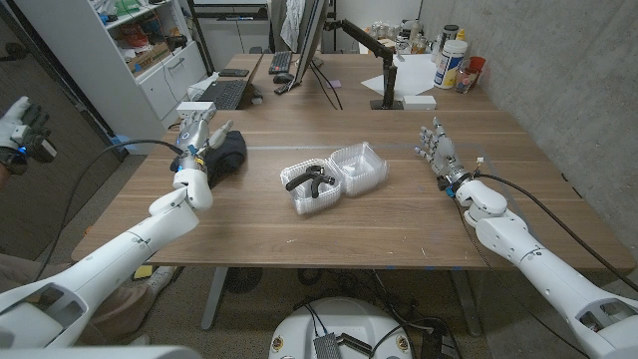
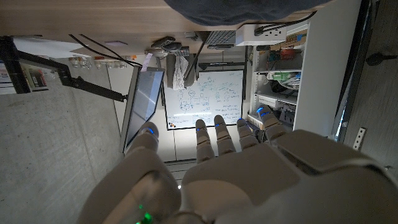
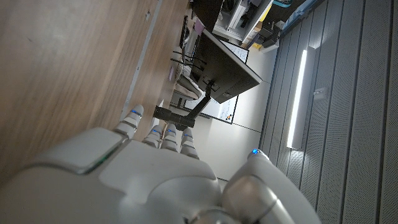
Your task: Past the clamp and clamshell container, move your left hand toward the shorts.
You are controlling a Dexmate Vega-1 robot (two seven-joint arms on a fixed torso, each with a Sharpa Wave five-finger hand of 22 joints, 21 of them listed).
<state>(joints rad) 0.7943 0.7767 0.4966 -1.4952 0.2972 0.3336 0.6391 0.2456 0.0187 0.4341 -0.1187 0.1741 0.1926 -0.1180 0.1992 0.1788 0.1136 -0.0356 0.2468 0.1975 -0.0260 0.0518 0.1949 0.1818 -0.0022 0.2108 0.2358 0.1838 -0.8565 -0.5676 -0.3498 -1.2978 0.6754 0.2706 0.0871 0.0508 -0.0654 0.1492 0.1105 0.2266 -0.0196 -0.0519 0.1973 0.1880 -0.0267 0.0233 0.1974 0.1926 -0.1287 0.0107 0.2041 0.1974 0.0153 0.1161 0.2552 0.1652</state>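
**Left hand above the shorts; reach under way**

Left of centre in the head view, the left hand (image 1: pixel 199 135) holds nothing, fingers (image 2: pixel 219 134) extended, slightly apart, well above the dark shorts (image 1: pixel 231 150). Mid-frame: clamshell container (image 1: pixel 339 172) holding the clamp (image 1: pixel 309 180). Right hand (image 1: pixel 437 150) empty, fingers apart.

Showing a matt wood grain with a smooth finish on the desk (image 1: pixel 399 214). Looking soft and matt, dark cloth, on the shorts (image 1: pixel 231 150). Gleaming as thin clear plastic, glossy and ribbed, on the clamshell container (image 1: pixel 339 175). Appearing as black matt plastic on the clamp (image 1: pixel 309 181) inside. Shining as smooth white hard plastic on the left forearm and right forearm.
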